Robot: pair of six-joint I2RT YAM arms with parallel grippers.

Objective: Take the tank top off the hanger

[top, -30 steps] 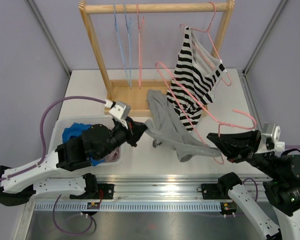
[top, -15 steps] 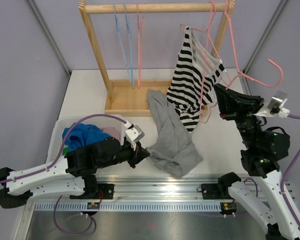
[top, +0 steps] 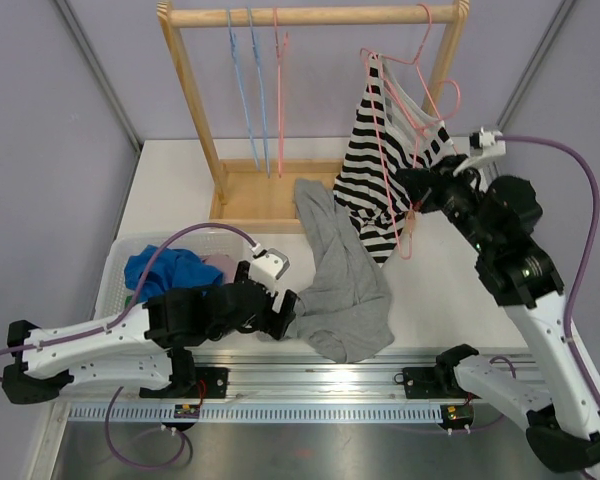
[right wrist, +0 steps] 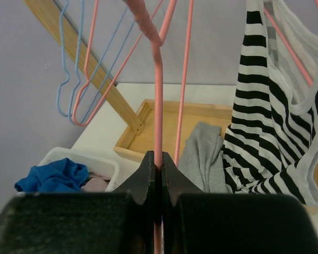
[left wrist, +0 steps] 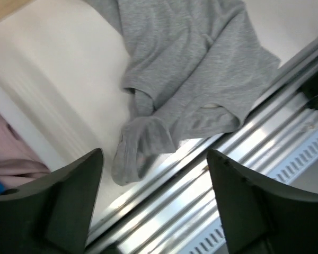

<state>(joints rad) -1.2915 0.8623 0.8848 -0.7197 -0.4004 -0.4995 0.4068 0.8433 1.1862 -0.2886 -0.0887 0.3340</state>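
tank top [top: 362, 185] aloft; clothes [top: 160, 272] in bin [top: 130, 240]

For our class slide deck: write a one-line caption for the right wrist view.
Right tool clamped on a pink hanger, striped tank top hanging beside it, grey garment below.

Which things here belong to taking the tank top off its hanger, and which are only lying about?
For the job:
- black-and-white striped tank top
- pink wire hanger, clamped in the right gripper

Lying about:
- grey cloth garment on the table
- white plastic bin holding blue and pink clothes
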